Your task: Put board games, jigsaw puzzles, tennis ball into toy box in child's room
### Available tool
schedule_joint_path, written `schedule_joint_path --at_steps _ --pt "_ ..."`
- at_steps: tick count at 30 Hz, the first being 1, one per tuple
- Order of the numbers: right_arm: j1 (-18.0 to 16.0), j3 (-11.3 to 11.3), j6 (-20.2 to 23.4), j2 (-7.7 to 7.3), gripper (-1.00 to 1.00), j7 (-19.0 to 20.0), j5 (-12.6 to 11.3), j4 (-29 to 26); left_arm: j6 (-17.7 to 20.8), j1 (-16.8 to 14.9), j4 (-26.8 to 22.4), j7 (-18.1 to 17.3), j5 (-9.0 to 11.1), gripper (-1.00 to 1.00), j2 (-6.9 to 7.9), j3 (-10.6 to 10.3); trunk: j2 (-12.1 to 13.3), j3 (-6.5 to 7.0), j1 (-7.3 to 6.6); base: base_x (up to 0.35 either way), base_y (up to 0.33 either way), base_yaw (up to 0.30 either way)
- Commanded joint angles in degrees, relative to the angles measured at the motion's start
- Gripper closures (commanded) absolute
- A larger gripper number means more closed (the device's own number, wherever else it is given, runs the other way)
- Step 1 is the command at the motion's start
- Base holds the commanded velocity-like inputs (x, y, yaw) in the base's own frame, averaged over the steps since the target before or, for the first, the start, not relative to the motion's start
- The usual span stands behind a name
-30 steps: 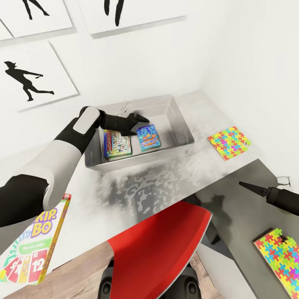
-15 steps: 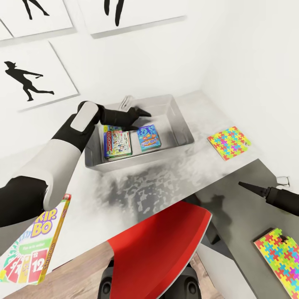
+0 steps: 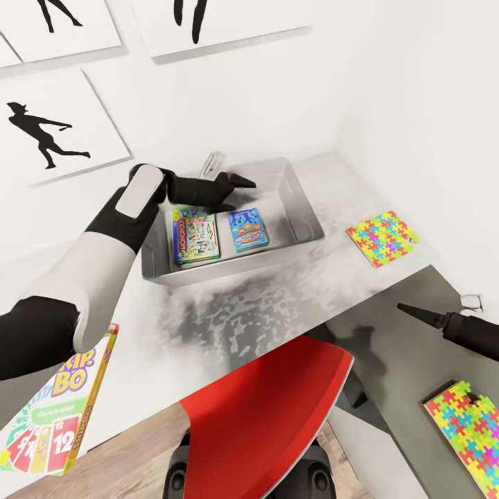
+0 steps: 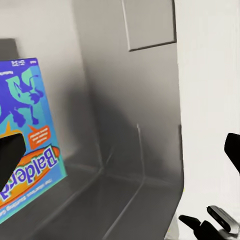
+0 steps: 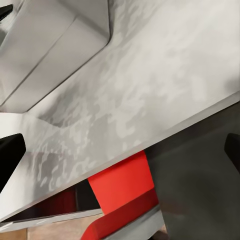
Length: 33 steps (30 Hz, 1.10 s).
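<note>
At frame centre, smooth pale grey toy box (image 3: pixel 305 208) holding glossy flat MONOPOLY box (image 3: pixel 196 240) and blue game box (image 3: pixel 248 229), just below spread, empty left gripper (image 3: pixel 235 188); right gripper (image 3: pixel 416 312) state untellable.

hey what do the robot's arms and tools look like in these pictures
The left arm has glossy white shell segments between black joints, with a pale grey oblong panel on the black wrist. Its left tool is all black and tapers to pointed fingers. The right arm shows as a black cylinder with a ribbed collar, narrowing to the right tool, a slim black point. No cables or lettering are visible.
</note>
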Motion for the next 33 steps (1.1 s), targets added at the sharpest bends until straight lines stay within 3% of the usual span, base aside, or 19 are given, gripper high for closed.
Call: schedule_joint_path --at_steps 1,2,3,4,8,20,33 --pt "0.0 -0.1 0.2 0.01 -1.0 0.3 0.2 0.0 0.1 0.1 -0.7 0.2 0.9 -1.0 0.07 -0.1 -0.1 -0.07 0.03 0.0 0.0 0.0" --pt "0.0 -0.1 0.2 0.01 -1.0 0.3 0.2 0.0 0.1 0.1 -0.7 0.2 0.9 -1.0 0.07 -0.1 -0.1 -0.07 0.03 0.0 0.0 0.0" --pt "0.0 0.0 0.2 0.06 -1.0 0.3 0.2 0.0 0.1 1.1 -3.8 0.2 3.2 -1.0 0.29 -0.1 -0.1 -0.07 0.03 0.0 0.0 0.0" --pt "0.1 0.0 0.2 0.07 -1.0 0.3 0.3 0.0 0.1 1.5 -5.3 0.2 3.8 -1.0 0.36 -0.1 -0.1 -0.07 0.03 0.0 0.0 0.0" --pt "0.4 0.0 0.2 0.09 -1.0 0.4 0.3 0.0 0.1 3.3 -10.1 0.2 5.2 -1.0 0.5 0.0 -0.1 -0.07 0.03 0.0 0.0 0.0" --pt "0.8 -0.3 0.2 -0.06 -1.0 1.2 0.3 0.0 0.1 5.9 -20.1 0.2 6.3 -1.0 0.56 -0.2 -0.1 -0.07 0.03 0.0 0.0 0.0" --pt "0.9 -1.0 0.2 -0.34 -1.0 4.7 0.3 0.0 0.0 6.7 -23.8 0.2 6.6 -1.0 0.55 -0.3 -0.1 0.01 0.03 0.0 0.0 0.0"
